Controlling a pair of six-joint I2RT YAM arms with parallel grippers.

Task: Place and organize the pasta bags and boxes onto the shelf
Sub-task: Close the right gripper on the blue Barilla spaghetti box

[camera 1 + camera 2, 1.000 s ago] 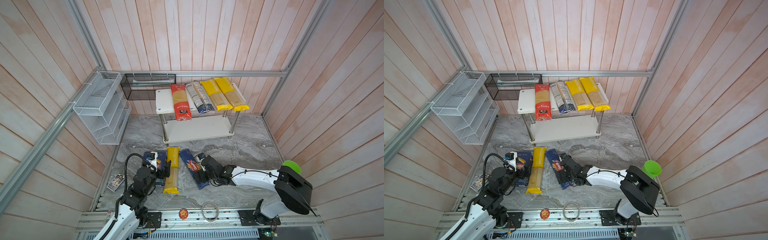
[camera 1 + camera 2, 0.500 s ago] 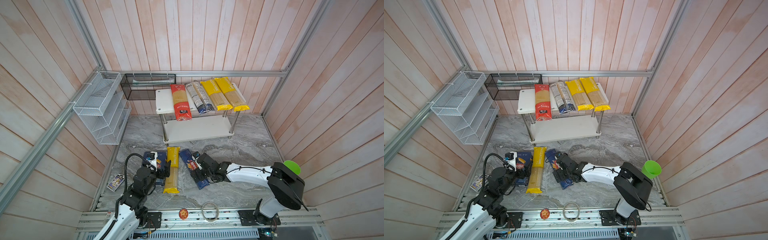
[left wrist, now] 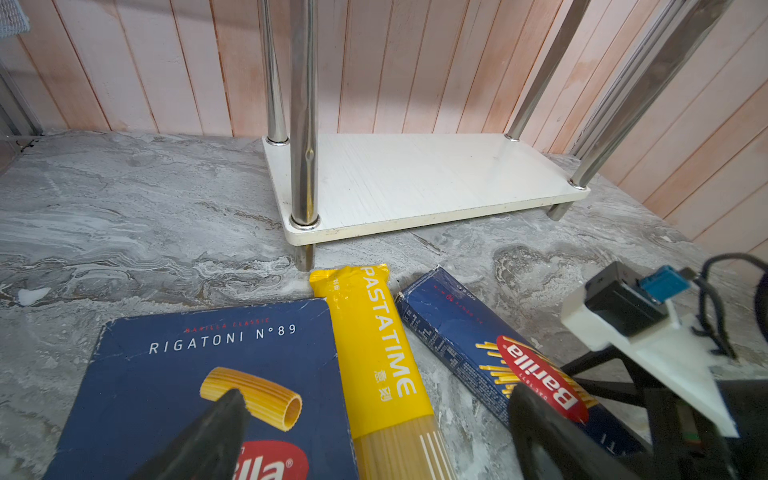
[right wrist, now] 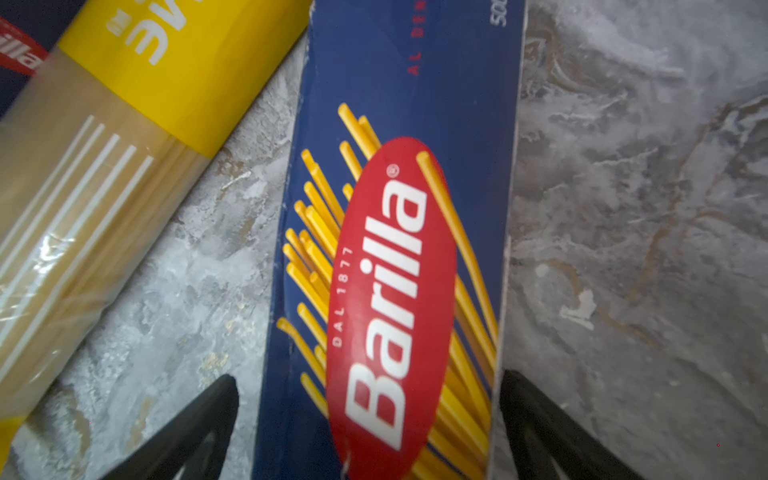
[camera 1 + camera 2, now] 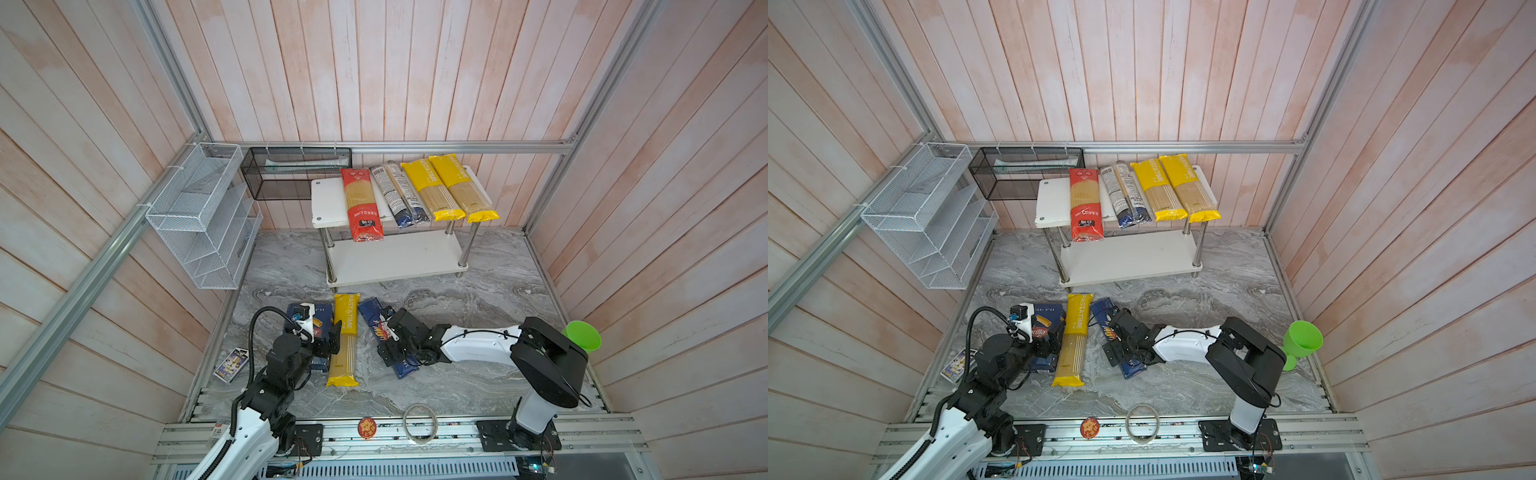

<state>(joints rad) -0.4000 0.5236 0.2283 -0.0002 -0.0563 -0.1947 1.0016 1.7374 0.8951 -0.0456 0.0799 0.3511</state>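
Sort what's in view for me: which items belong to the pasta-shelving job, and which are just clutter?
Job: shelf; shelved red bag, clear bag, yellow bags; floor yellow bag, rigatoni box, spaghetti box.
Clutter: wire rack, black basket, purple packet, green cup, clear ring, red disc.

We log: shelf [image 5: 399, 257], white, two-tier; top board carries red bag [image 5: 360, 203], clear blue-ended bag [image 5: 400, 196], first yellow bag [image 5: 432, 189], second yellow bag [image 5: 463, 187], side by side, overhanging the front. Flat on the floor [image 5: 478, 291]: rigatoni box [image 3: 166, 374], third yellow bag [image 5: 345, 336], spaghetti box [image 4: 395, 83].
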